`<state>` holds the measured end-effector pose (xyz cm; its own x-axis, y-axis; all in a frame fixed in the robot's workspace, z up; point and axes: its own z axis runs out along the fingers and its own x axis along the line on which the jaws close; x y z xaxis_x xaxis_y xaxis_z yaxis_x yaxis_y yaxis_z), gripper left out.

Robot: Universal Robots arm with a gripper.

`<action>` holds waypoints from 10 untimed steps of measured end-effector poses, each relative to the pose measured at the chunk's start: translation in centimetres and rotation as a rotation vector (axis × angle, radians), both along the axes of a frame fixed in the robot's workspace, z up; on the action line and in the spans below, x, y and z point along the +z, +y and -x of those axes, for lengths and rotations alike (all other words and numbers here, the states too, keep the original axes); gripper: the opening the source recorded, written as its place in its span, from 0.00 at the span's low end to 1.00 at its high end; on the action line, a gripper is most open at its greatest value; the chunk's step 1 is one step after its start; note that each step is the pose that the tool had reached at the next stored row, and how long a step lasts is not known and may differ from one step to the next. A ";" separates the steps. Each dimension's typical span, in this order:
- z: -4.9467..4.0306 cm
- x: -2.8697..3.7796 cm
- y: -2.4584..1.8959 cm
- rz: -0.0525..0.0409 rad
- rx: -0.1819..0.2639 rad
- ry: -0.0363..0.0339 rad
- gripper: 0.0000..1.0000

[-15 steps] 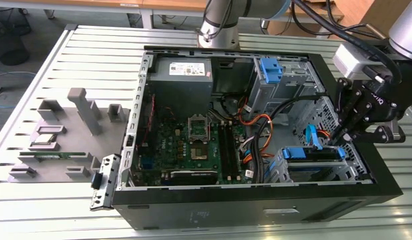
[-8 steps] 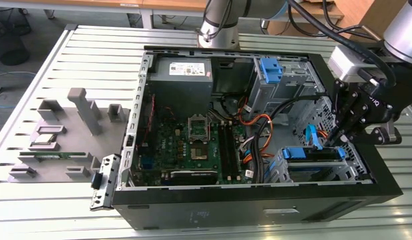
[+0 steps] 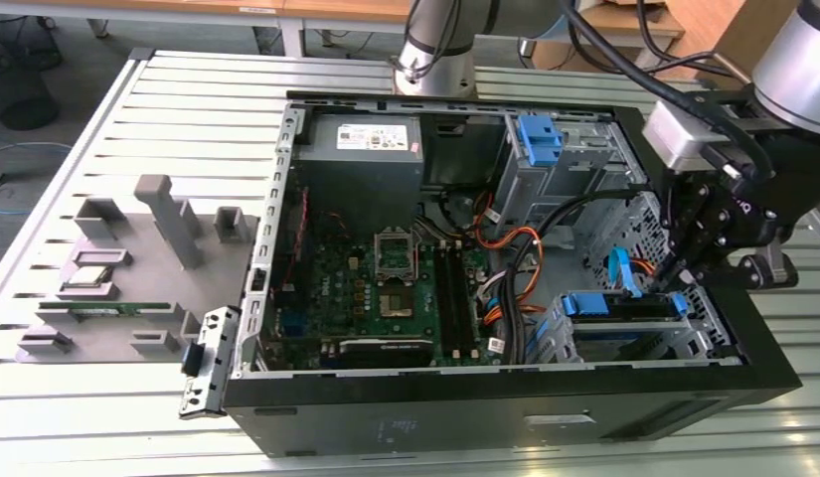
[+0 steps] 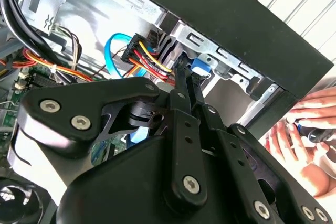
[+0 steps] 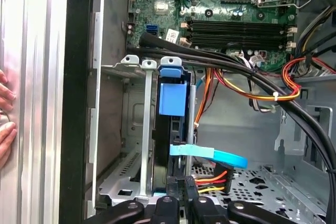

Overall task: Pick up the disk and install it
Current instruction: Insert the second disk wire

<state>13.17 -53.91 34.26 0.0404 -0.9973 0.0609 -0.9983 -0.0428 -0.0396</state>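
Exterior view, left to right: grey parts rack point(image 3: 134, 260) on the slatted table point(image 3: 184, 99), holding a green memory stick point(image 3: 118, 310) and a small chip point(image 3: 94, 262), no drive on it. Then the open case point(image 3: 516, 412), motherboard point(image 3: 383, 288) in the middle, tall blue bracket point(image 3: 540, 139) up on the metal cage, untouched. Low on that view's right: the disk point(image 3: 626, 304), already down in the drive cage point(image 3: 708, 333), blue carrier edge facing up. So pick-up done, disk off the rack and in its bay; full seating not confirmable from here, and no sign of a cable plugged into it. Directly over the disk's right end: gripper point(image 3: 678, 288). In the second wrist view, gripper point(image 4: 184, 71) clenched, fingers not quite together, probably with something thin between them, tips right at the blue carrier tab of the disk point(image 4: 202, 66); looks like touching, whether pressing or grasping not clear. In the first wrist view, disk point(image 5: 171, 100) edge-on between the cage rails, in line with the arm. Person's hand point(image 4: 296, 132) outside the case wall.
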 end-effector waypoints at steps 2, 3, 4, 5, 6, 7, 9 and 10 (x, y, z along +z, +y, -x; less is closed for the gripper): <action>0.28 -0.02 0.00 0.0000 0.001 -0.0051 0.16; 0.39 -0.05 0.00 0.0000 0.002 -0.0082 0.16; 0.49 -0.09 -0.01 -0.0002 0.003 -0.0126 0.16; 0.58 -0.14 -0.01 -0.0003 0.004 -0.0169 0.16; 0.67 -0.17 -0.01 -0.0001 0.005 -0.0206 0.16; 0.78 -0.20 0.00 0.0000 0.006 -0.0238 0.16; 1.00 -0.27 -0.01 -0.0001 0.007 -0.0297 0.16; 1.10 -0.30 -0.01 -0.0002 0.008 -0.0325 0.16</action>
<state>12.07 -53.92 33.95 0.0465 -0.9970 0.0621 -0.9961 -0.0510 -0.0720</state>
